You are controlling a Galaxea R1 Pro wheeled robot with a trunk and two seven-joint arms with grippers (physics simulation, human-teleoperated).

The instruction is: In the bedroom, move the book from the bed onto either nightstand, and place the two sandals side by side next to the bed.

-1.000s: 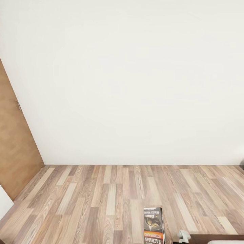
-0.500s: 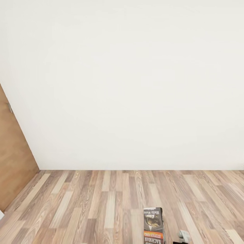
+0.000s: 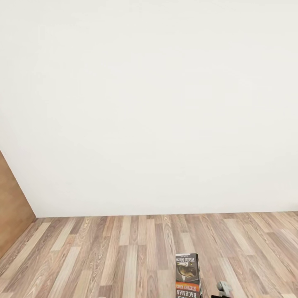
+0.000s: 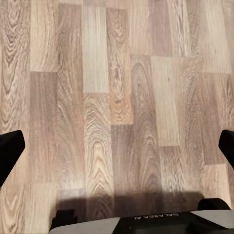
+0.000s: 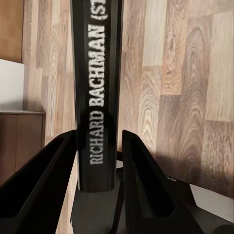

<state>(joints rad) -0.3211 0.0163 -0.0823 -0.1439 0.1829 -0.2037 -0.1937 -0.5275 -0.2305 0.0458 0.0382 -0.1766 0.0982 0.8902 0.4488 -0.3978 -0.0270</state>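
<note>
Right end effector (image 5: 97, 161) grips the book (image 5: 96, 87), spine lettered "RICHARD BACHMAN".

Book (image 5: 95, 92) betw. right tool (image 5: 100, 146) fingers — floor (image 3: 124, 256) below, wall (image 3: 157, 103) behind.

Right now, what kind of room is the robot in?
Probably a room in a home: a plain white wall, a wood-plank floor and a brown wooden door. The right gripper holds a paperback book.
</note>
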